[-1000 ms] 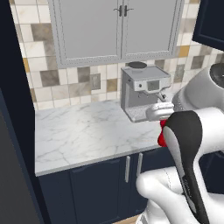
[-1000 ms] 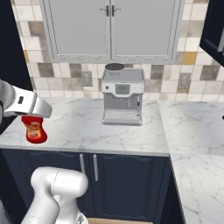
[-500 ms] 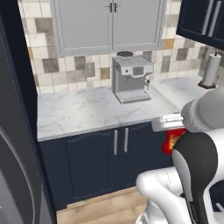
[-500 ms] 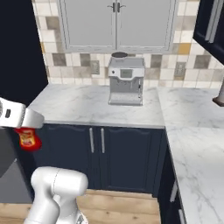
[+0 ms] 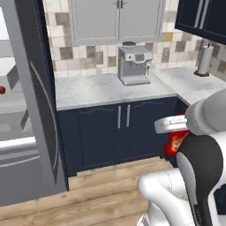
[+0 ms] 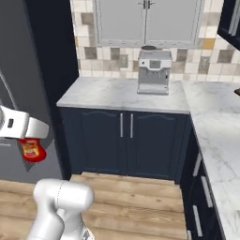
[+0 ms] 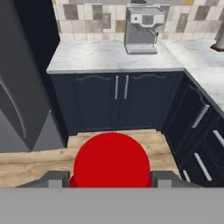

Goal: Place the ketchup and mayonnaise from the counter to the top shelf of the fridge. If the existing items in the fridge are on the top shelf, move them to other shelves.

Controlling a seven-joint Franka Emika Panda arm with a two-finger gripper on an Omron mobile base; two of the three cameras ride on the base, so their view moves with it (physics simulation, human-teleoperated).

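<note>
Ketchup (image 7: 111, 159) clamped in jaws of gripper (image 6: 31, 140), carried near fridge (image 5: 31, 101), well apart from surface (image 6: 122, 93). Top shelf placement pending; mayonnaise probably also left, unseen.

Home kitchen, rendered. Marble-look counter (image 6: 117, 96) runs along wall, turns corner to right. Navy base cabinets (image 6: 124, 138) below, slim metal handles. Pale upper cabinets (image 5: 117, 20) above patchwork tile backsplash (image 5: 84, 55). Steel coffee machine (image 6: 153, 71) on counter against tiles. Paper towel roll (image 5: 204, 59) on stand at far counter. Grey fridge door (image 5: 37, 95) stands open at left, shelves (image 5: 11, 108) visible inside. Wood plank floor (image 7: 30, 164) underfoot.
</note>
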